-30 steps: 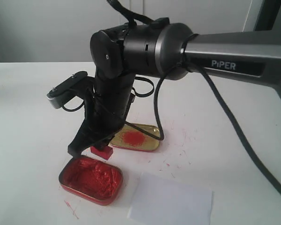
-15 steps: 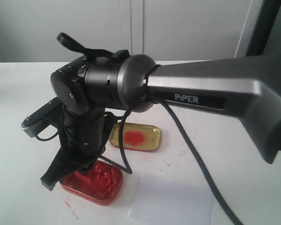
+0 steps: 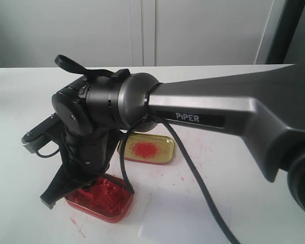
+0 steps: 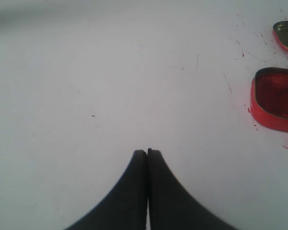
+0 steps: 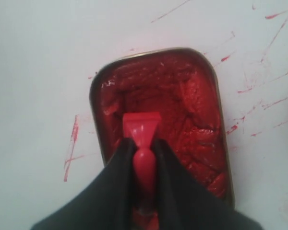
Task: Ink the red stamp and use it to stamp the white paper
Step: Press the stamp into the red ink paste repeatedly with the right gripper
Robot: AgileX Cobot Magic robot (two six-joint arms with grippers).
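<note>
Lowered right tool (image 5: 143, 143) holds red stamp (image 5: 141, 125), face hidden in ink tin (image 5: 192, 96).

Right arm (image 3: 218, 117) reaches across, wrist bent downward, right gripper (image 5: 143, 143) clamped; left gripper (image 4: 147, 152) fingers pressed together

A white table (image 3: 234, 86) spreads under and around the right gripper (image 5: 143, 143), flecked red close by. Beyond the gripper stand pale panels (image 3: 203, 30) with vertical seams, perhaps cupboard doors, and a dark upright (image 3: 282, 30). The light is soft and even.
</note>
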